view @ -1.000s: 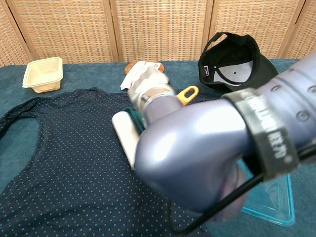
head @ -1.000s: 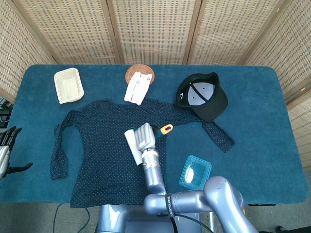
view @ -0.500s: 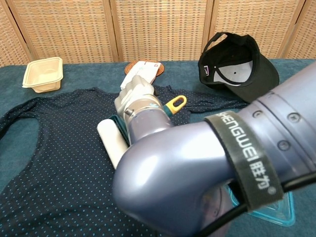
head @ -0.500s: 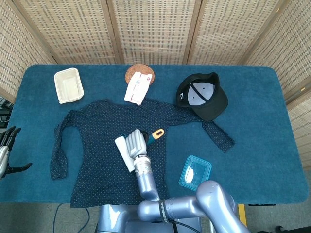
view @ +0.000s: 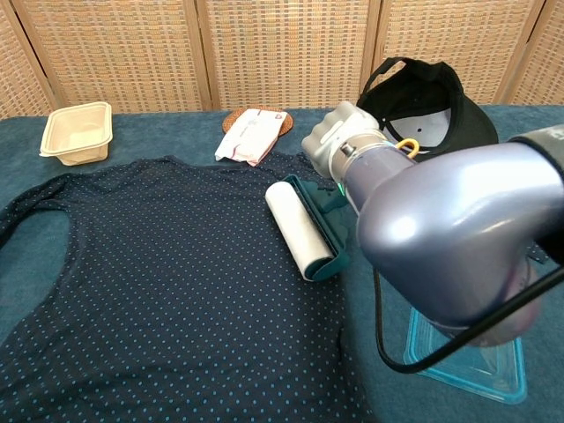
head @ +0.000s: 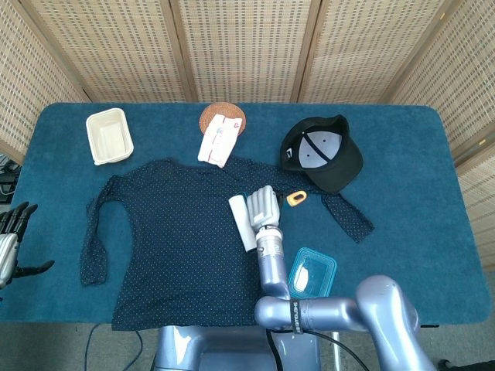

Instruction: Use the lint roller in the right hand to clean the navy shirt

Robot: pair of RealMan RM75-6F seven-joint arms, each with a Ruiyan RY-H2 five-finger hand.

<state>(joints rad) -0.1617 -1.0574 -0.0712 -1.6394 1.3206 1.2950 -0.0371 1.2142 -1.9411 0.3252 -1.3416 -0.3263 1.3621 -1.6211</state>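
The navy dotted shirt lies spread flat on the blue table. My right hand grips the teal handle of the lint roller, whose yellow end loop sticks out to the right. The white roll lies on the shirt near its right edge, below the collar. My left hand hangs off the table's left edge, far from the shirt, fingers apart and holding nothing.
A black cap lies upside down at the back right. A white packet rests on a round coaster; a beige tray stands back left. A clear teal lid lies right of the shirt's hem.
My right hand has swept the roller from the shirt's middle rightward and a little back, to the shirt's right edge. The left hand has not moved.
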